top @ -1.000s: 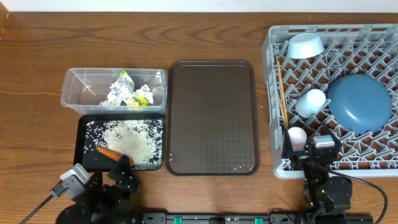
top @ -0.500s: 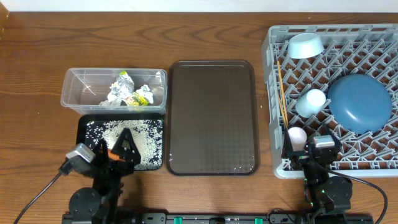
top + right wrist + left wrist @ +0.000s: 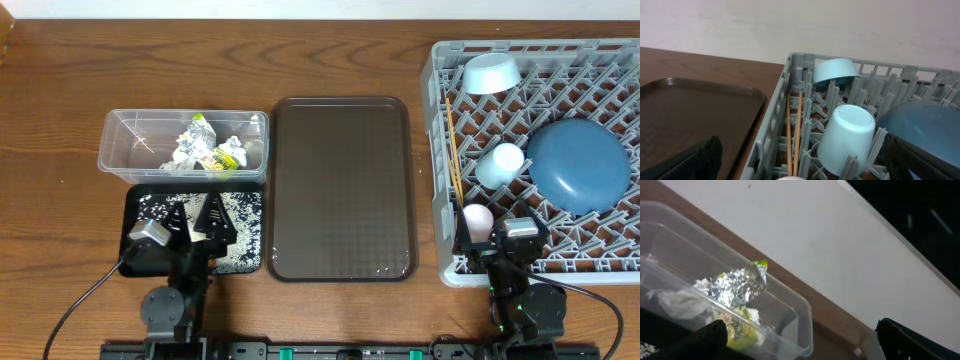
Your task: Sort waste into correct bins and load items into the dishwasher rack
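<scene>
Filling the right end of the desk (image 3: 60,80), the grey dishwasher rack (image 3: 600,60) is carrying all the dishes. The brown serving tray (image 3: 340,190) is lying in the middle of the desk, between the rack and the two bins.

Inside the rack, the dark blue plate (image 3: 580,165) is leaning among the pegs on the right side, and the light blue cup (image 3: 500,163) is lying just beside its left edge. The pale blue bowl (image 3: 490,73) is sitting tilted in the far left corner. The pink cup (image 3: 478,220) is resting near the front left corner. The chopsticks (image 3: 455,150) are lying together along the rack's left wall, running from near the bowl toward the pink cup.

On the left, the clear tub (image 3: 130,125) is holding the white tissue (image 3: 188,152) and the yellow-green wrapper (image 3: 222,155) (its foil side is showing silver in the left wrist view). The black tray (image 3: 132,200) is sitting just in front of the tub, with the white rice (image 3: 245,210) lying scattered across it.

The left gripper (image 3: 196,218) is hanging over the black tray with its fingers spread wide and nothing between them. The right gripper (image 3: 802,145) is waiting at the rack's front left corner, its jaws also standing wide apart and gripping nothing.
</scene>
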